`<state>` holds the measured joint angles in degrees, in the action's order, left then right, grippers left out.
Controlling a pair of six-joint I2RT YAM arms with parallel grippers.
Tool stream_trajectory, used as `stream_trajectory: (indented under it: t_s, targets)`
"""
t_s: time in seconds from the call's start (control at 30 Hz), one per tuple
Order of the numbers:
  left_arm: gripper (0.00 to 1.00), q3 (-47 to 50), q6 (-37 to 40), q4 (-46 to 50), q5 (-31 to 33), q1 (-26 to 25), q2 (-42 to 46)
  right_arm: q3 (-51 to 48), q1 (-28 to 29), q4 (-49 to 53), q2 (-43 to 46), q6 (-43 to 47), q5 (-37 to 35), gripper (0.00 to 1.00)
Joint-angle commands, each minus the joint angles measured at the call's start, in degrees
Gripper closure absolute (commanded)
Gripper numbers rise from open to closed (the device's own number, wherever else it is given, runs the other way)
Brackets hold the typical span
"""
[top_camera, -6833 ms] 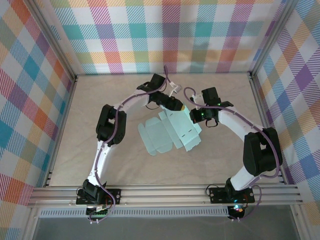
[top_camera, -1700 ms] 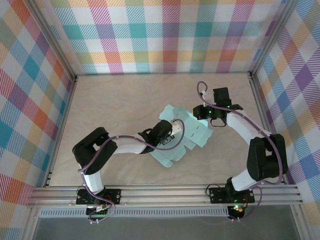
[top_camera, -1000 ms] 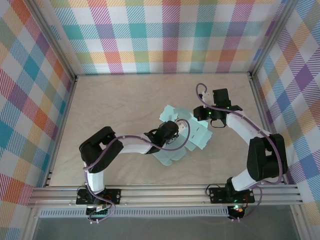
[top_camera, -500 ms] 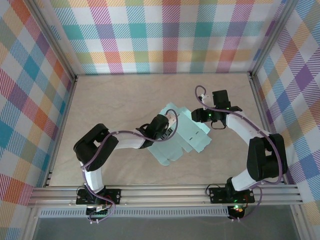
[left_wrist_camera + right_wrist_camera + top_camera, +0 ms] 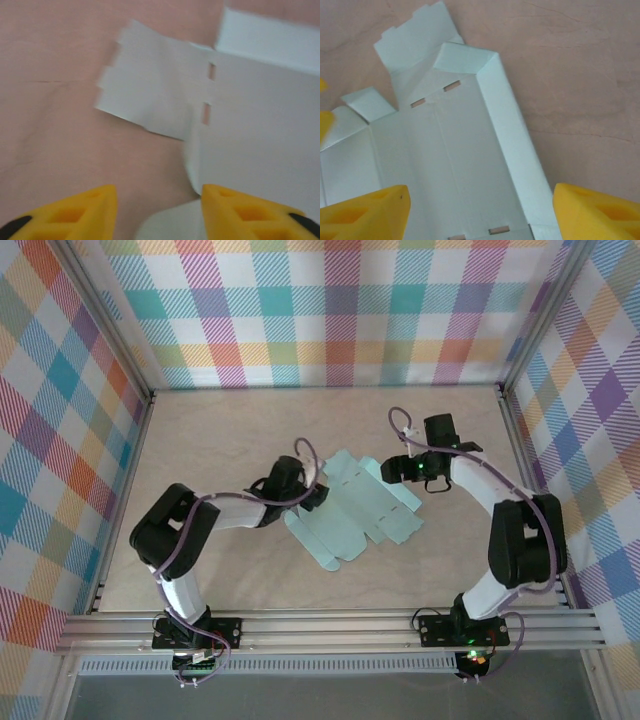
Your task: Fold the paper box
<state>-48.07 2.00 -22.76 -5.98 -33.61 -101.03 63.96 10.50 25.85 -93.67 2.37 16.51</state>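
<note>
Inside a booth of pastel plaid walls [image 5: 340,310], on a beige, marbled table [image 5: 220,440], the paper box [image 5: 365,510] lies near the middle of the surface, between the two arms and a little right of centre. It is a pale mint-blue die-cut card, mostly spread flat and angled across the table, with rounded flaps toward the near edge and a notched tab toward the back.

In the right wrist view, one long side panel [image 5: 507,125] looks creased up from the base, meeting a short folded end at a corner. Pairs of small slots [image 5: 435,95] mark the fold lines.

The left gripper [image 5: 318,496] sits low at the card's left edge. In its wrist view its yellow fingers [image 5: 70,210] stand parted, with bare table and the rim of a rounded flap [image 5: 170,222] in the gap between them. Nothing is pinched, and whether the tips touch the card cannot be told.

The right gripper [image 5: 384,469] hangs at the card's far right corner. Its fingers [image 5: 365,210] are spread wide to either side of the box's floor, gripping nothing.

Both arms curve in from their bases on the aluminium rail [image 5: 330,625] at the near edge, purple cables [image 5: 395,420] looping along them.
</note>
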Motion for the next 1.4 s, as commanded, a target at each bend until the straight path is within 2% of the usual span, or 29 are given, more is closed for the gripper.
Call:
stream_trajectory:
  t_s: [0.0, 0.03, 0.1, 0.2, 0.47, 0.77, 1.2, 1.37]
  targets:
    - [0.43, 2.29, -13.57, -5.76, -9.29, 0.23, 4.07, 2.73, -0.57, 3.17, -3.31, 0.21, 1.74, 0.25]
    - [0.37, 3.26, -16.05, -7.59, -11.01, 0.51, 4.61, 3.19, -0.66, 2.82, -4.07, 1.11, 2.69, 0.28]
    - [0.35, 5.91, -19.56, -10.81, -12.25, 0.65, 6.1, 3.64, -0.66, 2.2, -5.48, 6.59, 4.98, 0.33]
    - [0.34, 9.91, -21.13, -11.9, -10.1, 0.9, 8.71, 6.45, -0.74, 5.65, -8.07, 11.98, 3.01, 0.45]
    - [0.33, 15.5, -18.22, -6.37, -6.09, 2.91, 16.29, 13.27, -1.05, 15.64, -15.48, 21.9, -0.84, 0.52]
    - [0.33, 15.91, -16.77, -5.19, -6.06, 3.02, 17.32, 14.52, -1.91, 15.78, -19.33, 22.73, 0.03, 0.56]
    - [0.32, 15.16, -16.17, -5.76, -7.25, 3.02, 14.78, 13.03, -2.24, 16.12, -16.33, 22.41, 2.6, 0.88]
    - [0.32, 15.03, -16.29, -5.99, -7.72, 2.95, 14.06, 12.77, -2.22, 16.02, -15.43, 22.11, 2.78, 0.94]
